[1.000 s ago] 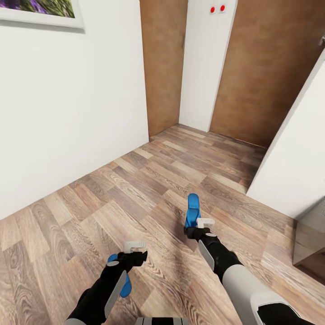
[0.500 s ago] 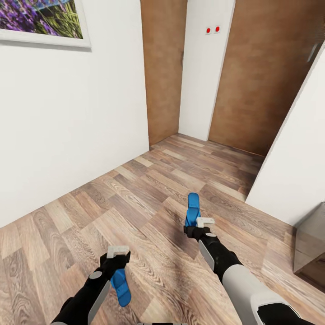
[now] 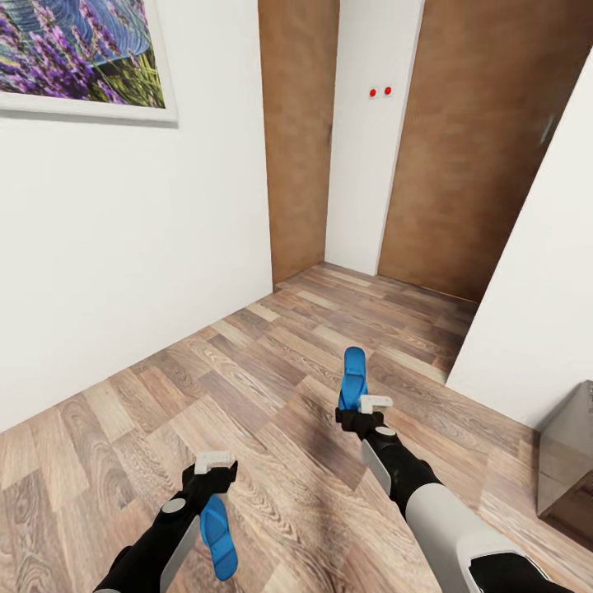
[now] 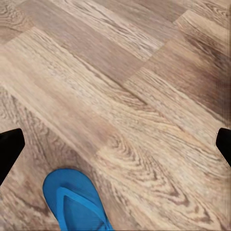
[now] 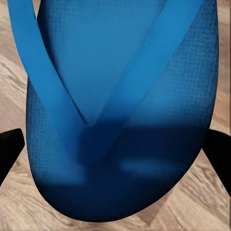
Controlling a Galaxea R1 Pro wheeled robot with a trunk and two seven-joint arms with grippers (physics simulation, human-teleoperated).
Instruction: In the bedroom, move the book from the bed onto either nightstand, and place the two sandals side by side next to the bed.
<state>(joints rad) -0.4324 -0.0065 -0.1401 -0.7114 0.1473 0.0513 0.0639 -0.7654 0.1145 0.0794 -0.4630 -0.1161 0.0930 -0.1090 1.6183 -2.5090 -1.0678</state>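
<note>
A: What's the left gripper (image 3: 216,464) doing?
B: Open and empty above one sandal (image 3: 217,537), which lies on the floor.
A: And the right gripper (image 3: 368,408)?
B: Gripping the other sandal (image 3: 353,378), pointing ahead toward the brown doors (image 3: 469,148); no bed nearby.

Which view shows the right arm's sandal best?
The right wrist view: the sandal fills it, straps and sole clear. The head view shows it small, standing up from the right gripper.

Bright, even, source-less rendered light; soft shadow on the floor (image 3: 272,395) beneath the arms; wrist views slightly blurred.
</note>
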